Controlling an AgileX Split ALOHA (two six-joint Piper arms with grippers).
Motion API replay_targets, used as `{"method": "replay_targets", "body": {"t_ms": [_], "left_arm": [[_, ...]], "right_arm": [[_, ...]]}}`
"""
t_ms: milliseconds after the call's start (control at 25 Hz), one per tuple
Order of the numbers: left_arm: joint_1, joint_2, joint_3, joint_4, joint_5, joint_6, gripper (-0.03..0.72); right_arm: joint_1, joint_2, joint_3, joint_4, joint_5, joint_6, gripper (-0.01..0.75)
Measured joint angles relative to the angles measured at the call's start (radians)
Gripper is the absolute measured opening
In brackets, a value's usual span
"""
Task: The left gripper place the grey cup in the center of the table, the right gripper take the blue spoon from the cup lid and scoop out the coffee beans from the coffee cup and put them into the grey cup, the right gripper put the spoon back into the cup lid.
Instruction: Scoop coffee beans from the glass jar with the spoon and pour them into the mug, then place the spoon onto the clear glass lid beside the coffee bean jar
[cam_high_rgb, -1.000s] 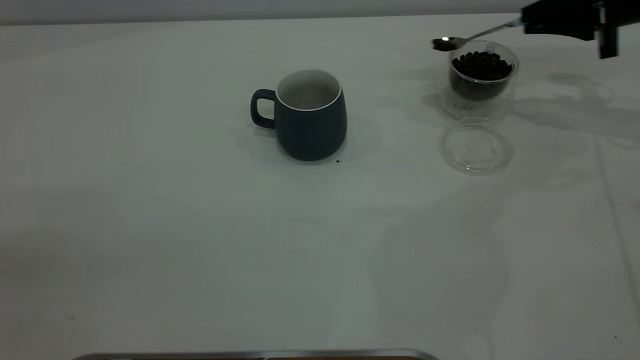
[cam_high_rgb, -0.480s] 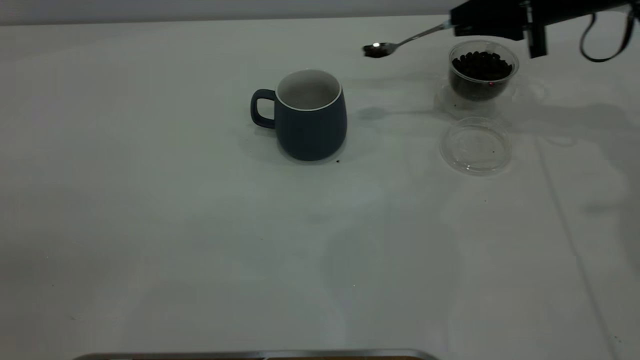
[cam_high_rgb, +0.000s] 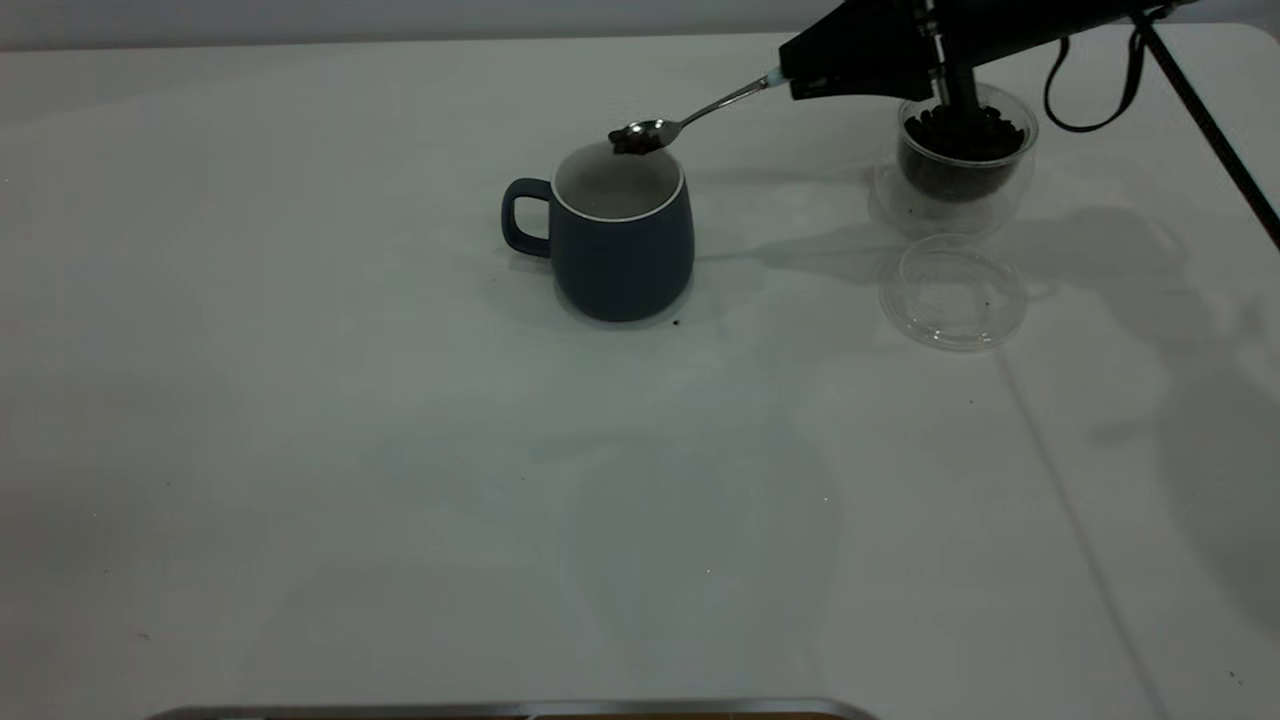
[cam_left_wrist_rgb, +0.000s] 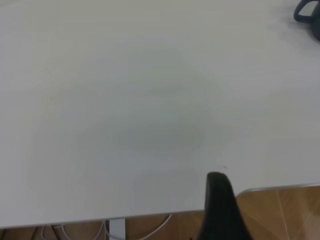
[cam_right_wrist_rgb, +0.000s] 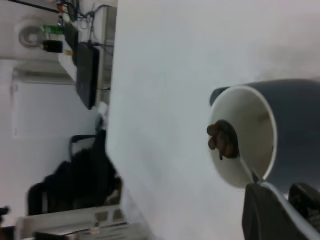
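Observation:
The grey cup (cam_high_rgb: 620, 240) stands upright near the table's middle, handle to the left. My right gripper (cam_high_rgb: 795, 75) is shut on the blue spoon (cam_high_rgb: 700, 110) by its handle end. The spoon's bowl holds coffee beans (cam_high_rgb: 636, 140) and hovers just above the cup's far rim. In the right wrist view the beans (cam_right_wrist_rgb: 223, 140) hang over the white inside of the grey cup (cam_right_wrist_rgb: 287, 97). The clear coffee cup (cam_high_rgb: 965, 150), full of beans, stands at the back right, partly behind the arm. The clear cup lid (cam_high_rgb: 952, 292) lies flat in front of it. My left gripper (cam_left_wrist_rgb: 220, 202) is parked past the table's edge.
One loose bean (cam_high_rgb: 676, 322) lies by the grey cup's base. A black cable (cam_high_rgb: 1090, 95) loops from the right arm over the coffee cup's right side. A metal strip (cam_high_rgb: 500, 708) edges the table's front. Wide bare tabletop (cam_high_rgb: 400, 480) spreads in front and left.
My right gripper has carried the loaded spoon leftward from beside the coffee cup to above the grey cup's rim, and lowered it slightly. The cups and lid have not moved.

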Motion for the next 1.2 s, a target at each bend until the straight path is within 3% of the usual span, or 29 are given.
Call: {"method": "replay_targets", "body": {"t_ms": [240, 680, 1000, 1200], "left_arm": [[0.000, 0.000, 0.000, 0.000, 0.000, 0.000, 0.555], [0.000, 0.000, 0.000, 0.000, 0.000, 0.000, 0.555], [0.000, 0.000, 0.000, 0.000, 0.000, -0.001, 0.555], [0.000, 0.000, 0.000, 0.000, 0.000, -0.001, 0.555]], "right_arm": [[0.018, 0.000, 0.000, 0.011, -0.090, -0.127, 0.097], [0.031, -0.107, 0.000, -0.056, -0.132, -0.454, 0.097], [0.030, -0.218, 0.000, -0.262, -0.123, -0.431, 0.098], [-0.035, -0.299, 0.002, -0.407, -0.003, -0.336, 0.098]]}}
